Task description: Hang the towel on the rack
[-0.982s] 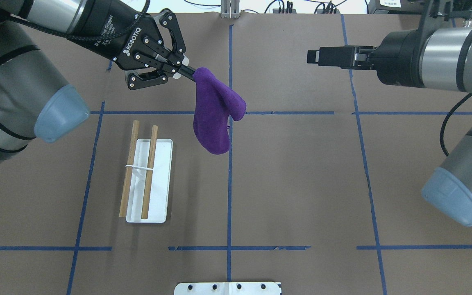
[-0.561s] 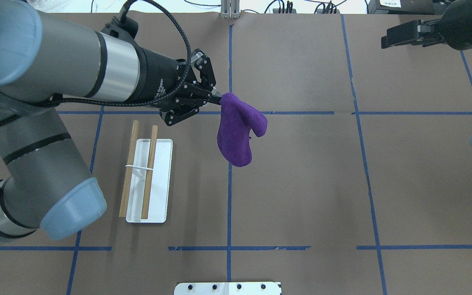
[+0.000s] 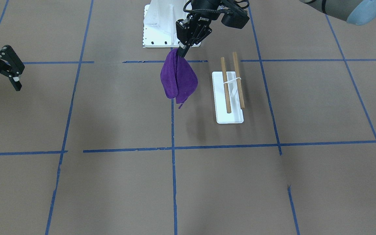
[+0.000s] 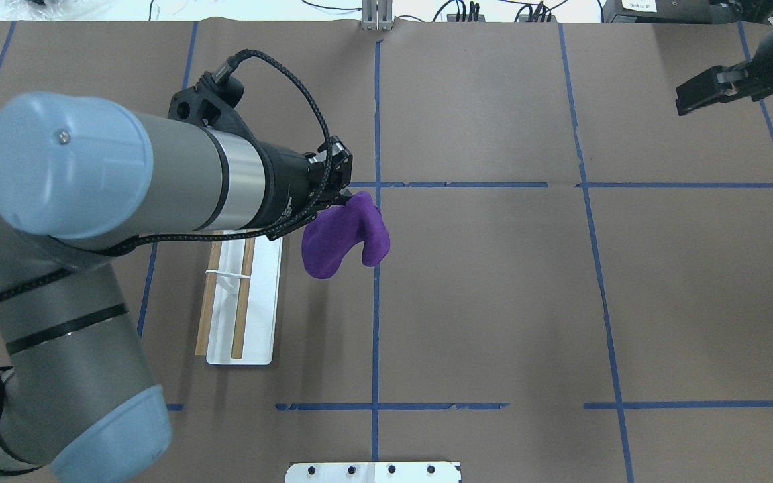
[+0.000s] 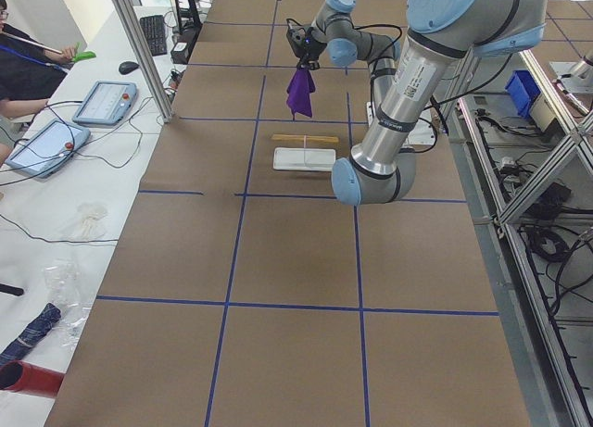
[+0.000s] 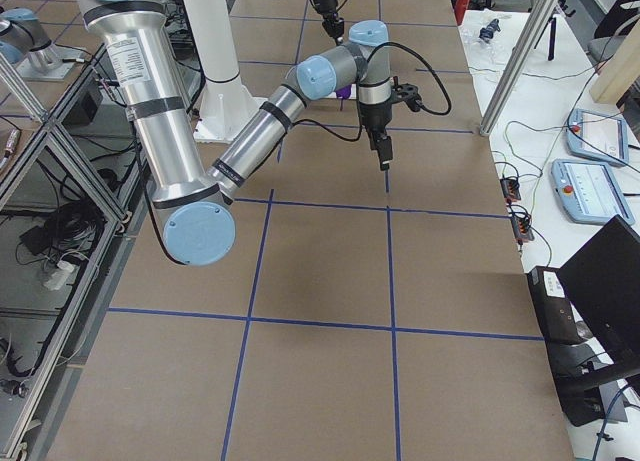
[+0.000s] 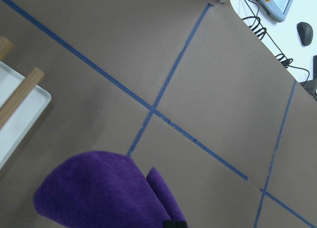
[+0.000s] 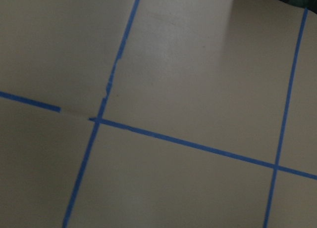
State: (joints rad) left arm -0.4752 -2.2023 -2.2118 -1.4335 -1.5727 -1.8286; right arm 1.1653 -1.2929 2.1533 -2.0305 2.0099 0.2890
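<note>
My left gripper (image 4: 346, 196) is shut on the top of a purple towel (image 4: 343, 235), which hangs folded in the air above the table. The towel hangs just right of the rack (image 4: 262, 295), a white tray base with two wooden rods (image 4: 242, 302) tied by a white band. In the front-facing view the left gripper (image 3: 182, 52) holds the towel (image 3: 178, 80) to the left of the rack (image 3: 229, 114). The left wrist view shows the towel (image 7: 99, 193) and a rod end (image 7: 22, 92). My right gripper (image 4: 685, 100) is far off at the back right, open and empty.
The table is brown paper with a grid of blue tape lines (image 4: 376, 302). A white mounting plate (image 4: 373, 471) sits at the near edge by my base. Monitors, pendants and cables lie beyond the table's far edge in the side views.
My left arm has swung the towel nearer and leftward, closer to the rack. My right arm has pulled back to the far right.
</note>
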